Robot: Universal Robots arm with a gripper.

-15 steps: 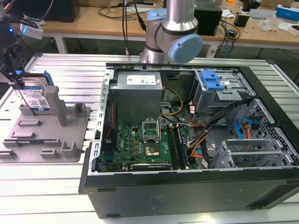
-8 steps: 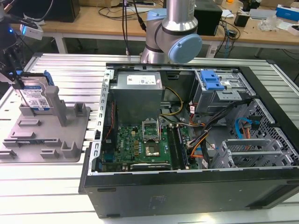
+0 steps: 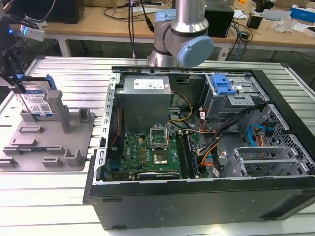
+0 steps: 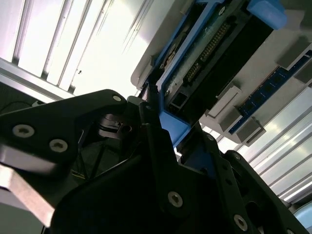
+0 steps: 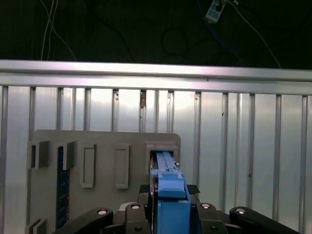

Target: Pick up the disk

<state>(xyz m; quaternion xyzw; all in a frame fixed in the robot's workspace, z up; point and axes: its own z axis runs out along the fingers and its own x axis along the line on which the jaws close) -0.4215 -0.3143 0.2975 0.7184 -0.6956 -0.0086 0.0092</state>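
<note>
Exterior view: the disk point(image 3: 37, 101) stands on edge at the upper left of the frame, among the posts of the grey fixture point(image 3: 49, 142) and well apart from the computer case point(image 3: 197, 196), with the gripper point(image 3: 18, 87) at its upper corner on the exterior view's left. Second wrist view: the gripper point(image 4: 158, 114) is drawn narrow onto the edge of the disk point(image 4: 214, 44), whose long axis runs straight away from it. First wrist view: the gripper point(image 5: 170, 207) flanks the disk point(image 5: 168, 183) along its blue rail, touching on both sides, so it is judged clamped on the disk; whether the disk is clear of the fixture point(image 5: 97, 146) cannot be told
</note>
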